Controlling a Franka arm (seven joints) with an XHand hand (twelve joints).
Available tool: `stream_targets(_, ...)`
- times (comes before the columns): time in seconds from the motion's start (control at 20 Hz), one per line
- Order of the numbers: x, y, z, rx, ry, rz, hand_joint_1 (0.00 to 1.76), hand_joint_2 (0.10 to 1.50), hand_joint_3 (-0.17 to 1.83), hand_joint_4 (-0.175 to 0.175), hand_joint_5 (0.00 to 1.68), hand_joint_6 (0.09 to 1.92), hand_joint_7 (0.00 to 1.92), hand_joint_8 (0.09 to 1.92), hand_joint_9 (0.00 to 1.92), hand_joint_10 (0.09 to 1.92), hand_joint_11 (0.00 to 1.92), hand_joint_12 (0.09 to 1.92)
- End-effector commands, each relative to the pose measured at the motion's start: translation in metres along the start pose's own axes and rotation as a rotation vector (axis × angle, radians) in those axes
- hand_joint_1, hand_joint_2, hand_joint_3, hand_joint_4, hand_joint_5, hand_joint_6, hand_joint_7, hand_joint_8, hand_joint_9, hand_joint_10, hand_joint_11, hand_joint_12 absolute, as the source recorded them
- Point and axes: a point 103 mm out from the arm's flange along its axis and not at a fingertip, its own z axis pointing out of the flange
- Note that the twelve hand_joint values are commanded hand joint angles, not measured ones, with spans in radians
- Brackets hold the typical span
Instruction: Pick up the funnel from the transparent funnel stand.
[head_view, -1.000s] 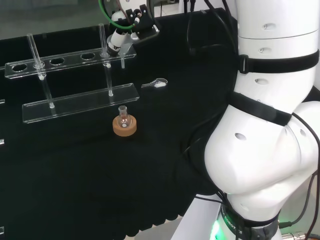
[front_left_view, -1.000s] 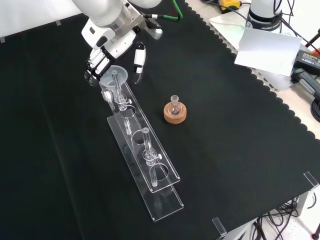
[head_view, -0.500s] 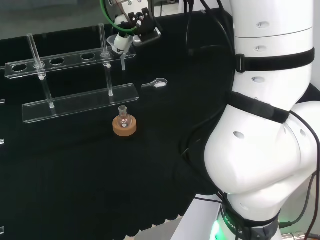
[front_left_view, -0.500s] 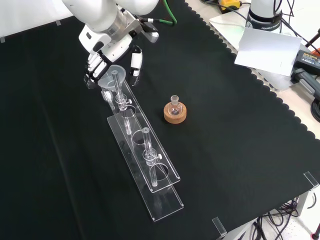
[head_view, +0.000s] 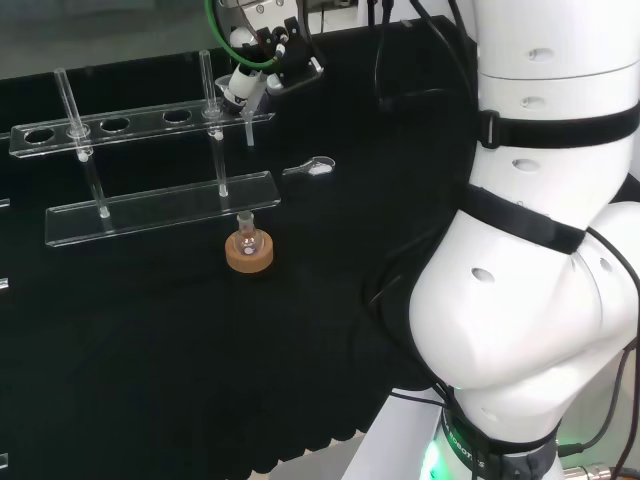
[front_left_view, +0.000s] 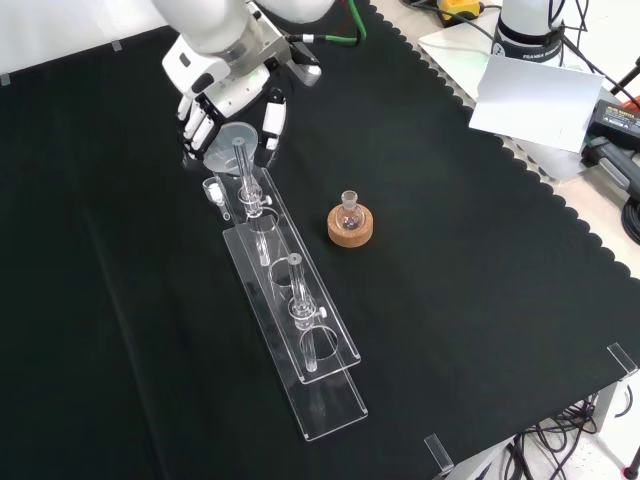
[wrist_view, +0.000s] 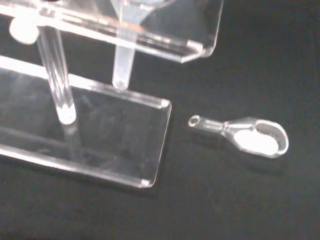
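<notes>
Funnel (front_left_view: 232, 138) between curled fingers of hand (front_left_view: 215, 103), stem (wrist_view: 121, 70) through top bar of funnel stand (front_left_view: 290, 320) | hand closed round funnel rim | risk: tilted lift jams stem, dragging stand; glass scoop (wrist_view: 250, 136) beside hand.

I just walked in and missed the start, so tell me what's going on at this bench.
The arm's hand is at the far end of the clear stand, its fingers curled round the funnel that sits in the end hole. The wrist view shows the funnel's stem hanging through the top shelf, so it is not yet out. A small flask on a cork ring and a clear scoop lie on the cloth beside the stand, untouched.
</notes>
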Motion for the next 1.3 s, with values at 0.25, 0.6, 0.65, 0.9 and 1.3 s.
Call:
stream_targets(0.25, -0.001, -0.022, -0.042, -0.213, -0.073, 0.049, 0.76, 1.07, -0.17, -0.02, 0.7, 0.35, 0.74, 0.67, 0.98, 0.44, 0.65, 1.27)
stream_targets(0.6, -0.002, -0.056, -0.069, -0.267, -0.083, 0.069, 0.78, 1.08, -0.17, -0.018, 0.66, 0.49, 0.74, 0.68, 0.99, 0.43, 0.66, 1.26)
stream_targets(0.65, -0.002, -0.062, -0.071, -0.273, -0.083, 0.073, 0.78, 1.08, -0.17, -0.018, 0.66, 0.5, 0.74, 0.69, 0.99, 0.43, 0.66, 1.26)
stream_targets(0.9, -0.003, -0.091, -0.077, -0.311, -0.074, 0.099, 0.78, 1.08, -0.17, -0.019, 0.65, 0.51, 0.73, 0.69, 0.99, 0.44, 0.67, 1.26)
stream_targets(1.3, 0.005, -0.135, -0.073, -0.36, -0.054, 0.123, 0.78, 1.08, -0.17, -0.021, 0.64, 0.54, 0.73, 0.69, 0.99, 0.44, 0.7, 1.24)
